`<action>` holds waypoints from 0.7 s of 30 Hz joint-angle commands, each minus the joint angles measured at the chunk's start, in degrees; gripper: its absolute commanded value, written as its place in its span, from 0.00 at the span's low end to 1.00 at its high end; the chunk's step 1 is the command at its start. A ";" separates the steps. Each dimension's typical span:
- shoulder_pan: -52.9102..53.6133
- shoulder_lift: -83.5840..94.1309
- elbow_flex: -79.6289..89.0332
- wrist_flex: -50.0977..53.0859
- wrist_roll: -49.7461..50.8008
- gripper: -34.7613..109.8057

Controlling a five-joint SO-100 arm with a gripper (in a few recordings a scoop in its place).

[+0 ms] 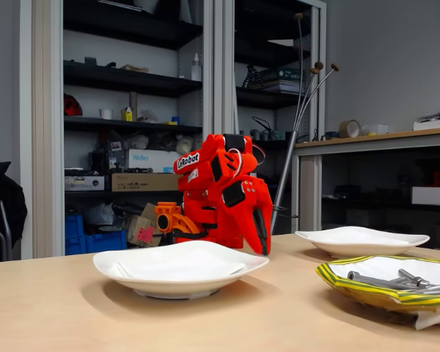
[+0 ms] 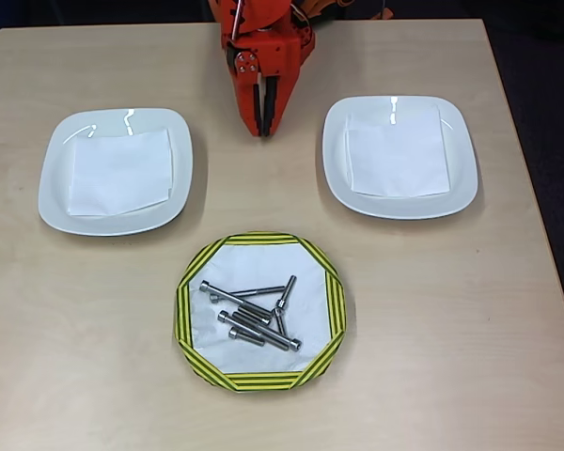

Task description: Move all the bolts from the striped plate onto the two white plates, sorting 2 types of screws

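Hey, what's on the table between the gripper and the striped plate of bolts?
Nothing: in the overhead view, bare tabletop runs from the gripper to the striped plate holding the bolts.

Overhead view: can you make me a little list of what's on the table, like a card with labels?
table: light wood
arm: orange, folded at the far edge
gripper: shut, pointing down at the table, holding nothing
striped plate: near edge, middle
bolts: a pile of grey ones, all on the striped plate
left white plate: napkin inside, no bolts
right white plate: napkin inside, no bolts
sorting: not started
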 commanded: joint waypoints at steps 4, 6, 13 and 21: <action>5.80 -11.95 -20.30 2.02 -3.25 0.24; 8.26 -25.31 -32.26 2.99 -7.47 0.24; 9.49 -54.93 -49.75 -13.45 -11.16 0.42; 8.35 -75.85 -63.81 -21.53 -6.68 0.45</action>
